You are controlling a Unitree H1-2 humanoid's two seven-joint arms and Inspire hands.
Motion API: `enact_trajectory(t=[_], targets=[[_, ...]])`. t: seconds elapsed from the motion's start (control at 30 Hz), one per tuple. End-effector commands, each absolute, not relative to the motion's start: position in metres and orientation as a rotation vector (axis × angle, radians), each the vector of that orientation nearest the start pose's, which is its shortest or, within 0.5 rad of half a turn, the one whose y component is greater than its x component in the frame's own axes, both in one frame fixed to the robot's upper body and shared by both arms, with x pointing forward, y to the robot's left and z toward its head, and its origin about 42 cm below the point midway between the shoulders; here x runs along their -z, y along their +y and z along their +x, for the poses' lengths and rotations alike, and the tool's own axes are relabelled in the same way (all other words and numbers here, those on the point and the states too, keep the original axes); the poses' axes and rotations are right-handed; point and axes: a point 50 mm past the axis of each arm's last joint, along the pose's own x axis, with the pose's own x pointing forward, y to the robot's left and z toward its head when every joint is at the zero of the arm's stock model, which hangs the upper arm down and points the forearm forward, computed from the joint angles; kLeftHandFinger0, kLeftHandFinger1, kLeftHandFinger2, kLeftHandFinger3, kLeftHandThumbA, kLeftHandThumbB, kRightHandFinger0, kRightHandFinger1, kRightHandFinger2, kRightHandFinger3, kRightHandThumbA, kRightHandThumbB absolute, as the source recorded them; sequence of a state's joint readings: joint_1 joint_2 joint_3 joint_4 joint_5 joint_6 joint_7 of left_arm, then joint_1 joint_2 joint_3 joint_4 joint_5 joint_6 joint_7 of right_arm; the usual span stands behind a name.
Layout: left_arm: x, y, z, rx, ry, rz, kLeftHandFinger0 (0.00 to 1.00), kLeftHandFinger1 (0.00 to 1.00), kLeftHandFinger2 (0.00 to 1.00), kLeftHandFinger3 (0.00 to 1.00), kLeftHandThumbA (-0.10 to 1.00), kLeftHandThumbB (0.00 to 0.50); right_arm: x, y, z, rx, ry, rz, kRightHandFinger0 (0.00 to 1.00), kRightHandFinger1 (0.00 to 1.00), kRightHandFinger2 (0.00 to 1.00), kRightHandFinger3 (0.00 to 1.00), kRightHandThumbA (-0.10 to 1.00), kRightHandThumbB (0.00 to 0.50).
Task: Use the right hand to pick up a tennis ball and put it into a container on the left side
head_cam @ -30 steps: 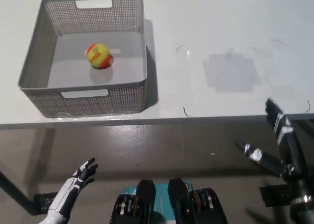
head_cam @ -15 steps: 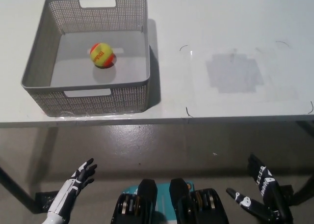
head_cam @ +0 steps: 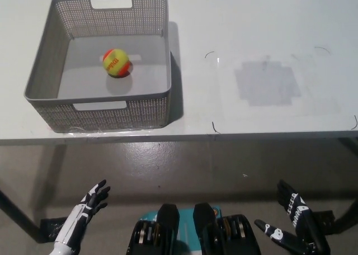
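One tennis ball (head_cam: 117, 62) lies inside the grey mesh container (head_cam: 151, 111) at the table's (head_cam: 251, 31) left end, near its front edge, while both hands hang below that edge, empty with fingers spread: right hand (head_cam: 291, 221), left hand (head_cam: 86, 210).

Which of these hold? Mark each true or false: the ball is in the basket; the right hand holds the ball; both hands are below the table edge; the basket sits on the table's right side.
1. The ball is in the basket. True.
2. The right hand holds the ball. False: it is open and holds nothing.
3. Both hands are below the table edge. True: the left hand is open at lower left.
4. The basket sits on the table's right side. False: left side.
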State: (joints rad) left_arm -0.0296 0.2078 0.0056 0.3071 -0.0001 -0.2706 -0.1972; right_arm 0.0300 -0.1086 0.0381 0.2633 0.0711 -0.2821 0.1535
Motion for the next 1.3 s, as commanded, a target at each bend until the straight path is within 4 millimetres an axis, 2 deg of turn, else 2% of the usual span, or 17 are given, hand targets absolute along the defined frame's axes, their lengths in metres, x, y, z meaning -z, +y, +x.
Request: enact_trajectory(t=[0.0, 0.23, 0.43, 0.6, 0.7, 0.87, 1.27], targets=[[-0.0492, 0.2852, 0.2805, 0.165, -0.025, 0.184, 1.00, 1.00, 1.00, 1.00, 1.00, 0.176, -0.0451, -0.2376, 0.2682, -0.199, -0.034, -0.037, 1.00, 1.00, 1.00, 1.00, 1.00, 0.232], [-0.0459, 0.2863, 0.2747, 0.159, -0.006, 0.189, 1.00, 1.00, 1.00, 1.00, 1.00, 0.181, -0.0422, -0.2381, 0.2662, -0.203, -0.027, -0.043, 1.00, 1.00, 1.00, 1.00, 1.00, 0.232], [-0.0459, 0.2871, 0.2777, 0.167, -0.007, 0.193, 1.00, 1.00, 1.00, 1.00, 1.00, 0.179, -0.0431, -0.2383, 0.2686, -0.203, -0.028, -0.054, 1.00, 1.00, 1.00, 1.00, 1.00, 0.249], [-0.0457, 0.2878, 0.2780, 0.171, -0.011, 0.196, 1.00, 1.00, 1.00, 1.00, 1.00, 0.182, -0.0435, -0.2387, 0.2688, -0.211, -0.032, -0.054, 1.00, 1.00, 1.00, 1.00, 1.00, 0.226], [-0.0457, 0.2873, 0.2786, 0.167, -0.005, 0.189, 1.00, 1.00, 1.00, 1.00, 1.00, 0.192, -0.0432, -0.2388, 0.2698, -0.212, -0.032, -0.063, 1.00, 1.00, 1.00, 1.00, 1.00, 0.238], [-0.0458, 0.2875, 0.2785, 0.170, -0.002, 0.193, 1.00, 1.00, 1.00, 1.00, 1.00, 0.182, -0.0410, -0.2391, 0.2704, -0.208, -0.030, -0.064, 1.00, 1.00, 1.00, 1.00, 1.00, 0.251], [-0.0462, 0.2886, 0.2776, 0.163, 0.004, 0.201, 1.00, 1.00, 1.00, 1.00, 1.00, 0.189, -0.0431, -0.2373, 0.2718, -0.229, -0.035, -0.064, 1.00, 1.00, 1.00, 1.00, 1.00, 0.247]])
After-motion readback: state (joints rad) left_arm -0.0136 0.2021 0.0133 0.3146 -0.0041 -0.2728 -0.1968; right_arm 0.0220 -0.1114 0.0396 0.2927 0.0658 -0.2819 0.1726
